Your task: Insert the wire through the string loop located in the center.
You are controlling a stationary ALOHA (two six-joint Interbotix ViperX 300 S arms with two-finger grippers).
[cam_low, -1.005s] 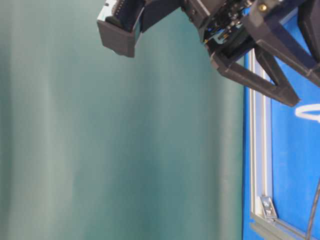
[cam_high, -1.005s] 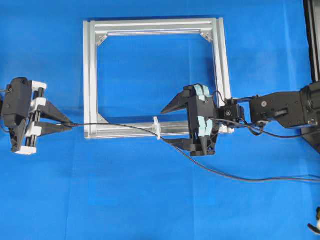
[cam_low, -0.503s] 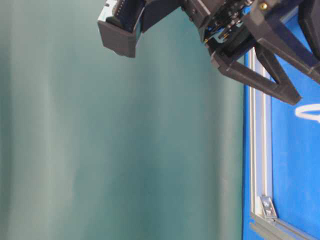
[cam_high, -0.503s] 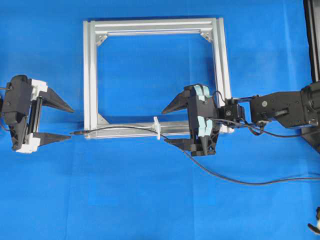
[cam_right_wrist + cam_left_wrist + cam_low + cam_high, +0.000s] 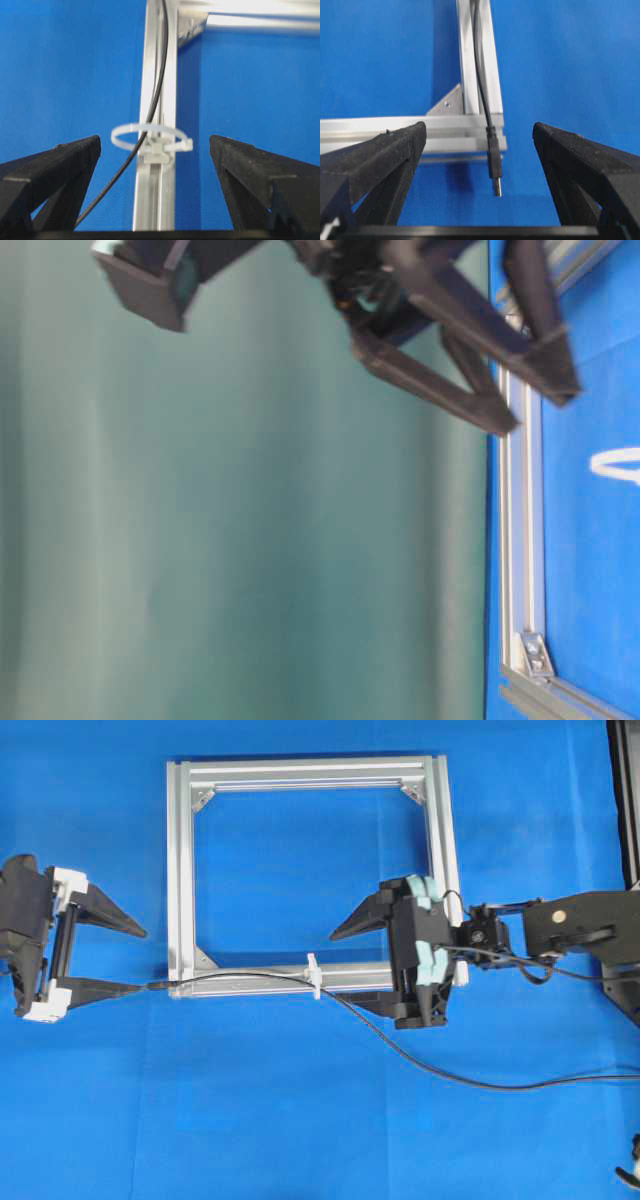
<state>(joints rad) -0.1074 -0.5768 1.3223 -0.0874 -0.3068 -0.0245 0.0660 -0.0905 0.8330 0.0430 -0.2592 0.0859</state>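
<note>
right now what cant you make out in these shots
- Wire's far end: cut off by the right edge of the overhead view.
- Wire inside the string loop: seems to pass through in the right wrist view; too thin overhead to confirm.
- Table-level view: sideways, the blurred right pincer fills the top; only a sliver of the loop shows at the right edge.
- Left pincer: its body is cut off by the overhead view's left edge.

A square silver metal frame [image 5: 310,875] lies flat on the blue surface [image 5: 300,1120], with small triangular corner brackets [image 5: 204,798] inside its corners. From the table-level view, a plain green curtain [image 5: 240,540] fills the background behind it.
</note>
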